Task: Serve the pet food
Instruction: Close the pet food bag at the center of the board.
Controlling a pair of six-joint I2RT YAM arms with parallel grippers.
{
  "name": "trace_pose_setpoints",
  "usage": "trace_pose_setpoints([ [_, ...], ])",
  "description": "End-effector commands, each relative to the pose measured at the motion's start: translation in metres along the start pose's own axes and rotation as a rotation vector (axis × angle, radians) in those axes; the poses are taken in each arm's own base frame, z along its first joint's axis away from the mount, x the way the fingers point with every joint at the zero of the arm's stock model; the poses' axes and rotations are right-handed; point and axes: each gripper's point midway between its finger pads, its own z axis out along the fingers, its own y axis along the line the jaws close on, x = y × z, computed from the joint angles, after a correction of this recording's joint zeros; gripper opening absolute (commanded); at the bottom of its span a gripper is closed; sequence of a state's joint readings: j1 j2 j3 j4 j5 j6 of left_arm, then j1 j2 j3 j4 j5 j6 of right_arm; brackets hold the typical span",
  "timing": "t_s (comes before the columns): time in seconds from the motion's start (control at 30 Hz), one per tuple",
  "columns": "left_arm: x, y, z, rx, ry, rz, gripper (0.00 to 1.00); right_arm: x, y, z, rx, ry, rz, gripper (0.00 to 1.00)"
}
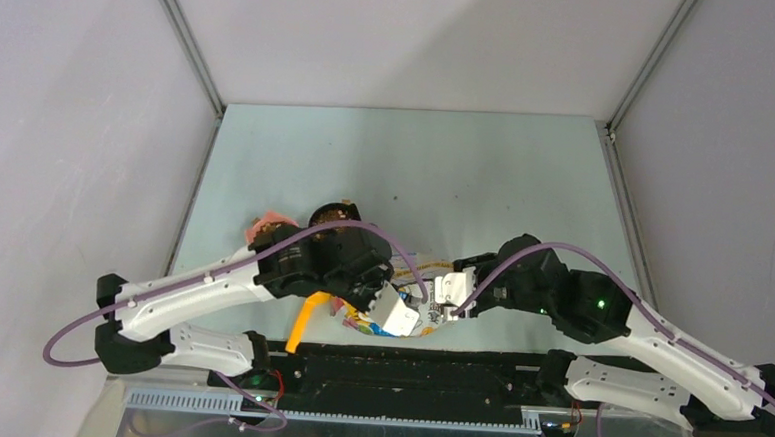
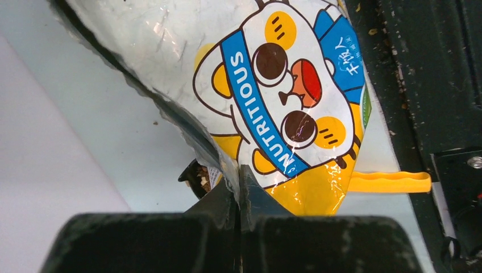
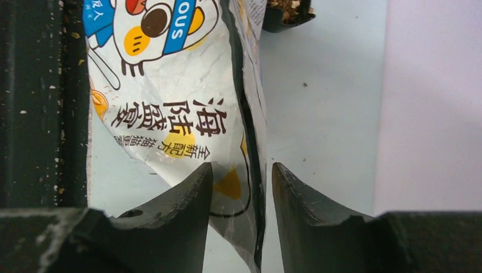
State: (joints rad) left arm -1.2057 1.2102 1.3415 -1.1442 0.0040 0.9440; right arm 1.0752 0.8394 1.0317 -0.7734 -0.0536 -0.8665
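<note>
We judge bag-opening in hand. Left tool [image 2: 239, 179] pinches glossy white-yellow cartoon-cat bag [image 2: 273, 85]; right tool [image 3: 242, 170] straddles its edge, jaws apart. Brown kibble pellets [image 3: 287, 4] lie in black bowl [image 3: 284, 21]. Next: right tool must clamp.

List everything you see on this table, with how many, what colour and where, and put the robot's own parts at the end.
pet food: two heaps, brown, one in the black dish and one in the pink thing
dish: one, black, on the table beyond the bag
bag: one, white and yellow with a cartoon cat, between the two grippers near the front edge
scoop: one, yellow, only its handle shows, beside the bag
pink thing: one, pink, left of the dish, too hidden to name
table: one, pale green, under everything
rail: one, black, along the near edge
left gripper: one, black, shut on the bag's edge
right gripper: one, black, open, the bag's edge between its fingers
</note>
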Motion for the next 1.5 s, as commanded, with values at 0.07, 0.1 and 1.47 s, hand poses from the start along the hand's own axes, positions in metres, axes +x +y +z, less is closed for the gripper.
trace_pose_setpoints([
  [0.07,0.001,0.008,0.002,-0.096,0.047,0.077,0.00,-0.002,-0.024,-0.026,0.166,-0.005,-0.015,0.44],
  [0.1,0.003,0.010,0.002,-0.106,0.063,0.080,0.00,-0.002,-0.023,-0.028,0.166,-0.005,-0.016,0.42],
  [1.47,-0.025,0.083,-0.015,-0.429,0.016,0.026,0.00,0.043,-0.059,-0.032,0.176,0.049,-0.082,0.18],
])
